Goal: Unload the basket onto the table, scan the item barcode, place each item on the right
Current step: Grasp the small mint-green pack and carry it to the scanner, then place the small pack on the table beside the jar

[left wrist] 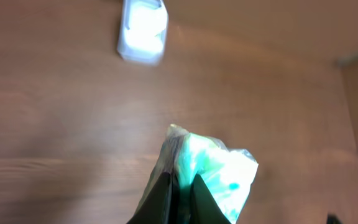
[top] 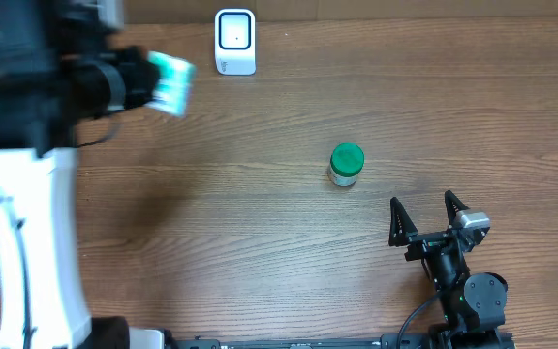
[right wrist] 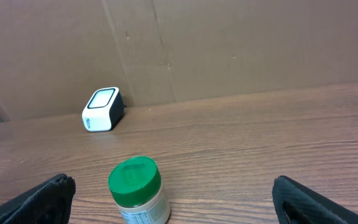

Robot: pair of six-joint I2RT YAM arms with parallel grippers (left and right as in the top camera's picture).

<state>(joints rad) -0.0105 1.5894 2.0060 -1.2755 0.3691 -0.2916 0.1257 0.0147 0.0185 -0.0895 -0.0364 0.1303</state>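
The left claw [top: 136, 85] was clamped shut on a green-and-white packet [top: 170, 82], held up off the table [top: 260, 242] at the far left. The scanner [top: 234, 41] stood on the table just right of the packet and a little farther back, its window facing up. So the coming move probably turned on that short gap: carry the packet right and far, then bring its barcode side down toward the window. The packet stuck out from the claw toward the right, that is, toward the scanner.

The left arm was much the nearer to the scanner. The right claw [top: 426, 218] sat wide open and empty at the near right, with a green-lidded jar [top: 346, 164] on the table in front of it.

The left wrist view showed the fingers [left wrist: 165, 196] pinching the packet's lower edge, with the scanner ahead and to the left, blurred. The overhead view also gave the sideways offset. No view showed a barcode on the packet.
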